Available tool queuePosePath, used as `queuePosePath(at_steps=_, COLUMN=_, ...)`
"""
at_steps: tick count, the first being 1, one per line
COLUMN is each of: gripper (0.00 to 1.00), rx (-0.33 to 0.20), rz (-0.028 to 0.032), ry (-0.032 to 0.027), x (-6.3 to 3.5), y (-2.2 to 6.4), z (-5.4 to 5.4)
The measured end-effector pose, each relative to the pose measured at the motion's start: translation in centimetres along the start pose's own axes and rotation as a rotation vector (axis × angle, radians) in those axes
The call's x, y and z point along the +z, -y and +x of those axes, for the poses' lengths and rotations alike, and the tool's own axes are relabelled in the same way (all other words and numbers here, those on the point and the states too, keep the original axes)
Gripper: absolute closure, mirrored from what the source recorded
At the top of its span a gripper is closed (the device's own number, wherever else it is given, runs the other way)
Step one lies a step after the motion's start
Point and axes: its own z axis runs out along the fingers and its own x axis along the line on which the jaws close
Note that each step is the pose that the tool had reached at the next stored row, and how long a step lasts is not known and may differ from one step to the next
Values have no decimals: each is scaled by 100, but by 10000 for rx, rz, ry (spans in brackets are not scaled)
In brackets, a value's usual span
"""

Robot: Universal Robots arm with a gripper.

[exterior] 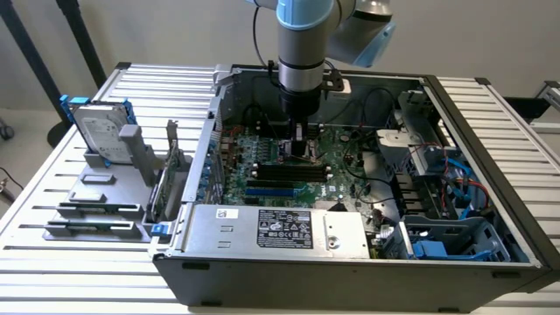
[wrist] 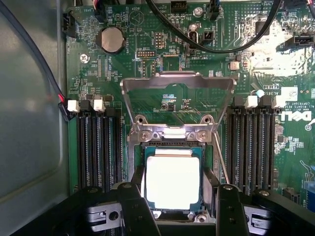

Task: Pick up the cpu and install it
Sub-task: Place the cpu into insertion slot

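A: Entry one, gripper (exterior: 302,149); position and state?

B: On the arm reaching down into the open computer case (exterior: 490,131); just above the motherboard (wrist: 147,54); dark fingers (wrist: 134,204) set one at each side of the cpu (wrist: 172,182), pinching it by two opposite edges.

A: Entry two, the cpu; location?

B: Between the fingers; shiny silver top facing up; lying within the frame of the socket (wrist: 172,147), between two banks of memory slots (wrist: 98,147); whether it is fully seated I cannot tell; metal load plate (wrist: 177,96) stands open, hinged at the socket's edge.

A: Remaining stock?

B: Coin cell battery (wrist: 111,39) on the board; power supply (exterior: 280,226) along the case's near side; grey tray (exterior: 96,197) on the slatted table (exterior: 35,197), at the exterior view's left; hard drive (exterior: 101,131) with blue rails upright in that tray, well apart from the case.
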Motion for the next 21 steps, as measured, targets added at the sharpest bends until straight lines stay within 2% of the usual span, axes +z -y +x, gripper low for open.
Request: queuePosePath(at_steps=21, gripper=44, rx=-137, rz=0, ry=-16, x=18, y=0, z=1)
